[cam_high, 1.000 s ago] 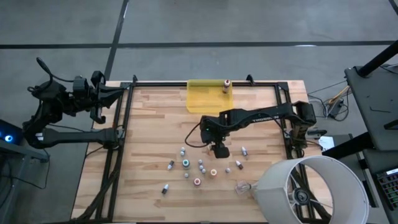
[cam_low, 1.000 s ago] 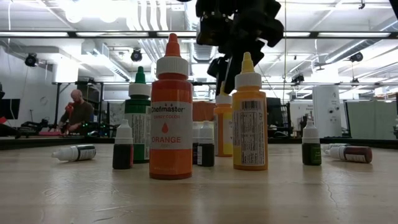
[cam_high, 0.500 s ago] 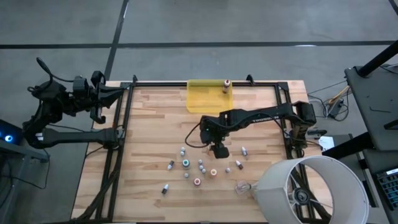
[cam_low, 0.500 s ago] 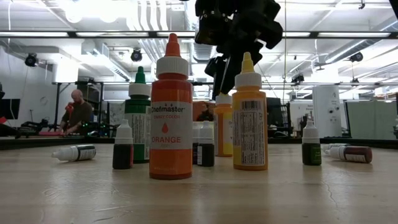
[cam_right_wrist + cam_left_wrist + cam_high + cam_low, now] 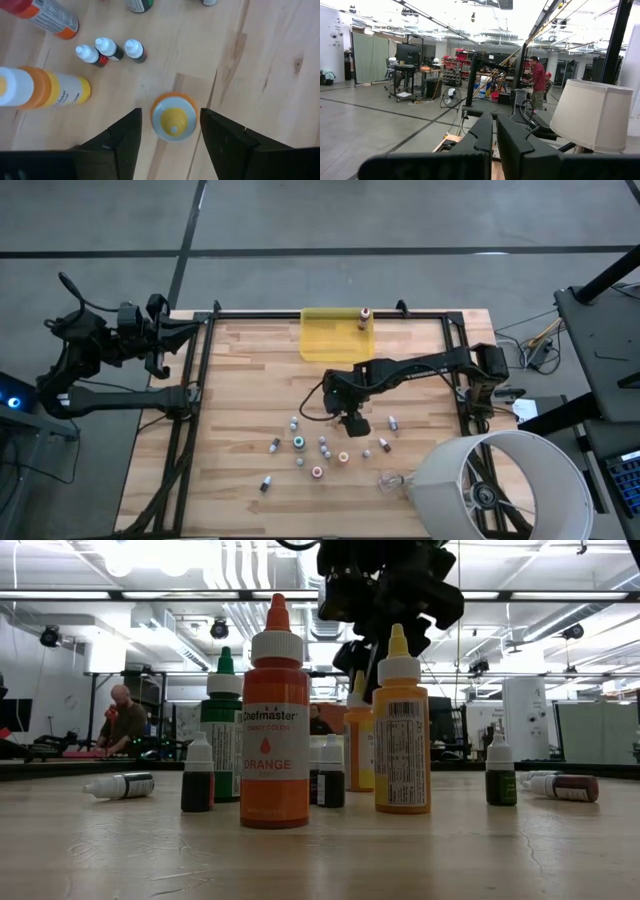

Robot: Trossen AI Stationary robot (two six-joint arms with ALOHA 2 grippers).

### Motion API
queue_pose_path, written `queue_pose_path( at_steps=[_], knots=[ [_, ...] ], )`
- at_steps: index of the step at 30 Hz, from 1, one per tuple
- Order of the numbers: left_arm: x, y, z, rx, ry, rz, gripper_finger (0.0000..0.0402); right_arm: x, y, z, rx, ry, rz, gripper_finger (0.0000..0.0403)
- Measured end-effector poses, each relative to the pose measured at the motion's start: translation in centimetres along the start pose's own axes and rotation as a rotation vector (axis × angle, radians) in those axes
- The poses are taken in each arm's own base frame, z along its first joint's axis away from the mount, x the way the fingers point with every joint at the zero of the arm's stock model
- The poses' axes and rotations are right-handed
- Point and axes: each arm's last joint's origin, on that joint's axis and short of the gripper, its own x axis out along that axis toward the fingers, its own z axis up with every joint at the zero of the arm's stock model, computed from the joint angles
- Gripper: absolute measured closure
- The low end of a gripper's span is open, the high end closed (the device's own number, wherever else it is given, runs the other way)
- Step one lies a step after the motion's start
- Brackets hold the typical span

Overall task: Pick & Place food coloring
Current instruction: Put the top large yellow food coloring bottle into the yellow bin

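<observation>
One right tool (image 5: 171, 127) wide over yellow-capped bottle (image 5: 173, 119) | wrist view shows gap, low hides | left tool (image 5: 494, 131) closed

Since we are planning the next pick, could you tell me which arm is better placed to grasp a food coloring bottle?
The right. Its claw hangs open directly above the upright yellow-tipped bottle, fingers either side, over the bottle cluster. The left claw is shut and parked off the table's left edge, far from any bottle.

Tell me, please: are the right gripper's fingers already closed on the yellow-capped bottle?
No: in the right wrist view the right gripper is open, its fingers standing apart on either side of the yellow-capped bottle.
</observation>
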Motion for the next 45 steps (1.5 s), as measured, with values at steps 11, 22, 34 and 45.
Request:
queue_pose_path(
  at_steps=[11, 22, 34, 45],
  knots=[
    [0.0, 0.0, 0.0, 0.000, 0.000, 0.000, 0.0401, 0.0, 0.0, 0.1, 0.001, -0.011, -0.004, 0.0220],
    [0.0, 0.0, 0.0, 0.000, 0.000, 0.000, 0.0401, -0.1, 0.0, 0.1, -0.001, -0.012, -0.005, 0.0298],
    [0.0, 0.0, 0.0, 0.000, 0.000, 0.000, 0.0401, -2.4, 0.0, 1.0, 0.027, -0.048, -0.025, 0.0295],
    [0.0, 0.0, 0.0, 0.000, 0.001, 0.000, 0.0401, -7.6, -3.3, 2.0, 0.161, -0.098, -0.120, 0.0296]
  ],
)
